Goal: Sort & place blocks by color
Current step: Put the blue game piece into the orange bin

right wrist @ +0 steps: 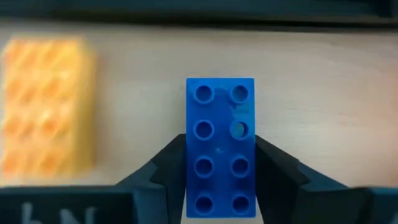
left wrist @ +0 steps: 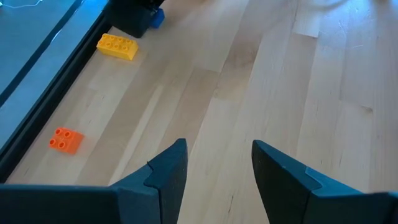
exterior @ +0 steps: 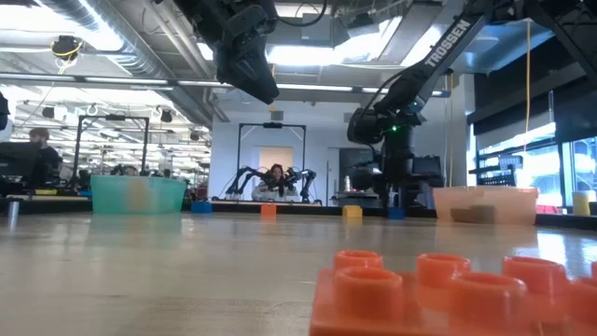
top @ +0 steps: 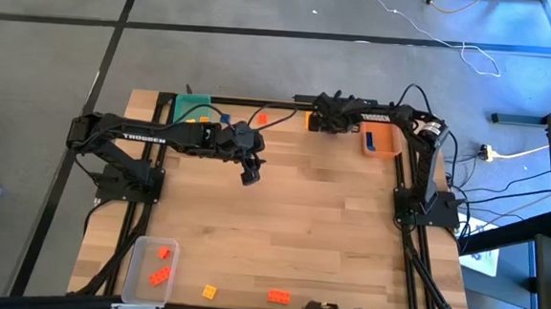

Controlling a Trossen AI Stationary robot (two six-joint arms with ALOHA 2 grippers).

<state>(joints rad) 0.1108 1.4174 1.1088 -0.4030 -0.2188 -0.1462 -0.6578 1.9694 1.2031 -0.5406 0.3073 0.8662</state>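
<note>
My right gripper [right wrist: 221, 152] is at the table's far edge [top: 321, 114], pointing down and shut on a blue block [right wrist: 221, 124]. A yellow block [right wrist: 46, 106] lies flat beside it. My left gripper [left wrist: 217, 155] hangs open above the middle of the table [top: 250, 175] and touches nothing. Past it, near the far edge, a yellow block [left wrist: 117, 46] and an orange block [left wrist: 65, 140] rest flat on the wood. Two orange-red blocks [top: 161, 265] lie in the clear bin [top: 133, 282]. A yellow block [top: 210, 291] and an orange block [top: 278, 296] sit near the near edge. My right gripper pinches the blue block between its two fingers [right wrist: 168, 171], one on each long side [right wrist: 190, 168], toward one end of the block. The fingers come from above, pointing down. The block lies studs-up; in the low view it [exterior: 396, 214] sits at table level.
A green bin [top: 192, 106] stands at the far left and an orange bin [top: 380, 140] at the far right. More blocks, a blue one [top: 225, 119] and an orange one [top: 261, 119], line the far edge. The wood between the arms and the near edge is bare.
</note>
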